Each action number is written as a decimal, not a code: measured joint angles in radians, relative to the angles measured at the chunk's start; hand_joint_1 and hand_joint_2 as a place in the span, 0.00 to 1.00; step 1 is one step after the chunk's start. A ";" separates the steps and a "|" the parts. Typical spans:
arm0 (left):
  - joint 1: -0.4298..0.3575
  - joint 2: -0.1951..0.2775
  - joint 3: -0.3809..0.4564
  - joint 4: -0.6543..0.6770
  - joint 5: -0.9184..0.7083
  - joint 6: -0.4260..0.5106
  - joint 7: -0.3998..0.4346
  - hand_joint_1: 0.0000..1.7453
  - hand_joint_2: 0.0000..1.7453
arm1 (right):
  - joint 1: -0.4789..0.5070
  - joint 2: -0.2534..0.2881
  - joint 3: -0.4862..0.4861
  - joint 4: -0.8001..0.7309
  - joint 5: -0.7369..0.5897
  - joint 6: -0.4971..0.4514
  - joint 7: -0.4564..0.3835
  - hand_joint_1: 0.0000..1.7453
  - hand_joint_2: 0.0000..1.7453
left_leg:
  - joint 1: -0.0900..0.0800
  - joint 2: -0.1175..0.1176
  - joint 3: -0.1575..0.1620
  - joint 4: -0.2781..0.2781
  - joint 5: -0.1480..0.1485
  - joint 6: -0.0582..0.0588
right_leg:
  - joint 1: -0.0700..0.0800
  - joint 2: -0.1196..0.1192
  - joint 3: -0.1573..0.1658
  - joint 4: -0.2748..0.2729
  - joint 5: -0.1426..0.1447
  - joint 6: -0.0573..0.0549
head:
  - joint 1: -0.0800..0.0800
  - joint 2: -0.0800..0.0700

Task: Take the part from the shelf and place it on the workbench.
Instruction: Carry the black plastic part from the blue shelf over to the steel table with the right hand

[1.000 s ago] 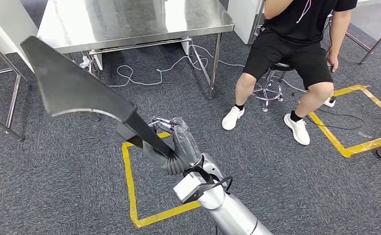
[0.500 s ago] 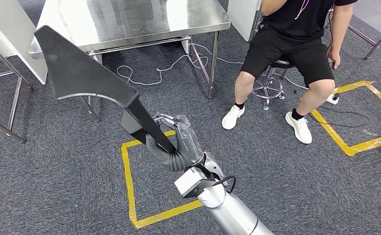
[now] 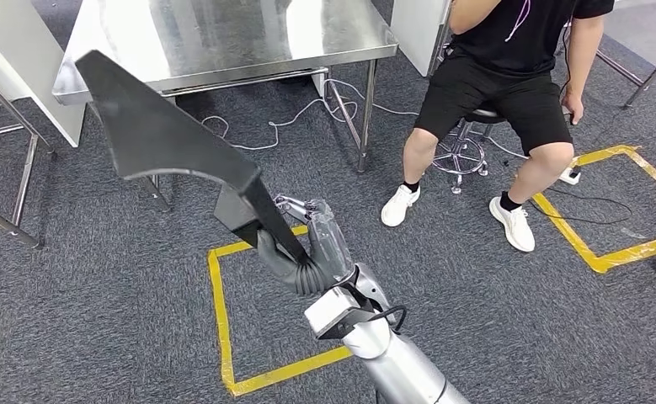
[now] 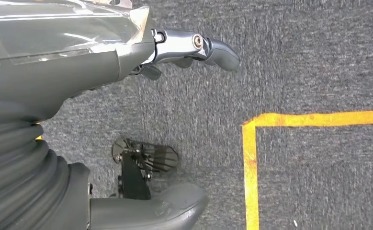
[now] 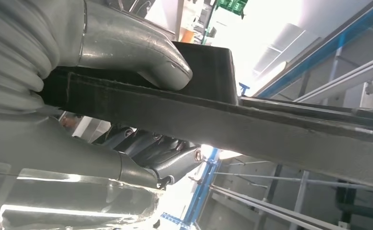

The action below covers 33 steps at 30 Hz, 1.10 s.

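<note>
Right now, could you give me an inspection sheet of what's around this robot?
Surface: steel workbench, top bare where seen.
Job's things: black part, held up off the floor, not yet on the bench.
Clutter: nothing seen.
Hands: right hand grips the part's narrow end; left hand holds nothing, fingers apart, above the carpet.
Cables: white cable loose on the carpet under the bench.
Surroundings: grey carpet, yellow tape squares, a person seated on a stool.

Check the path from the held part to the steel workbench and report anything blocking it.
Nothing visible blocks it. The right hand holds the black part, whose far end is still short of the workbench edge. The seated person is off to the side.
</note>
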 joint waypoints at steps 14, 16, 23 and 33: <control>-0.003 0.004 0.000 -0.001 -0.008 0.003 0.002 0.00 1.00 | -0.003 0.004 -0.003 0.009 0.002 0.001 0.002 1.00 1.00 | -0.004 0.021 -0.206 0.336 -0.106 -0.018 | 0.034 0.006 0.077 -0.093 0.001 -0.083 | -0.007 0.000; -0.004 0.007 0.000 -0.002 -0.009 0.003 0.002 0.00 1.00 | -0.006 0.006 -0.003 0.010 0.002 0.001 0.002 1.00 1.00 | -0.021 0.023 -0.154 0.206 -0.027 0.016 | 0.042 0.006 0.091 -0.095 -0.008 -0.088 | -0.006 0.000; -0.009 0.012 0.000 -0.005 -0.016 0.007 0.006 0.00 1.00 | -0.018 0.011 -0.002 0.013 -0.001 0.002 0.000 1.00 1.00 | -0.048 0.026 -0.041 0.023 0.005 0.060 | 0.042 0.000 0.110 -0.069 -0.010 -0.048 | -0.005 0.000; -0.004 0.001 -0.001 -0.004 -0.032 0.012 0.024 0.00 1.00 | -0.018 0.001 -0.001 0.034 -0.004 0.002 -0.002 1.00 1.00 | -0.030 0.009 0.036 0.027 -0.063 0.009 | 0.013 -0.006 0.018 -0.100 0.050 0.013 | -0.002 0.000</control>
